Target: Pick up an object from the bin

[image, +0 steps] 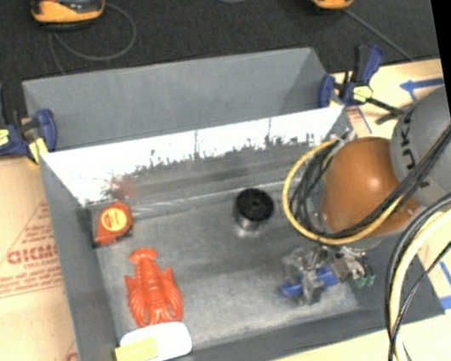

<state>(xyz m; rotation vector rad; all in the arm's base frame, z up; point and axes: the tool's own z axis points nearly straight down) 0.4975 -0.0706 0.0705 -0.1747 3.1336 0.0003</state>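
The gripper [324, 274] is being seen low in the near right corner of the bin [176, 97], directly over a small blue thing [295, 290] that is lying on the floor there, close to the near wall; whether the claw is open or closed cannot be told, since it is being masked by the wrist's orange cover [360, 182] and by loops of cable [298, 197], and nothing is being shown as gripped. Several risks are being judged from this: the blue thing is small and of unclear shape, so it may be caught by one edge only and be dropped on lifting; it may be nudged against the near wall and be wedged there instead of being taken; the corner is leaving little room, so the wall may be struck by the wrist; the cables may be snagged on the rim. The black round thing [253, 208] is standing apart toward the middle, and the red toy lobster [150, 288], the orange tape measure [112, 223] and the white block with a yellow label [164, 343] are lying well apart on the left, so these are being judged unlikely to be disturbed. As to writing, only the letters "UK" are being read on the grey arm [426, 140]; the marks on the tape measure and the yellow label are too small to be made out.
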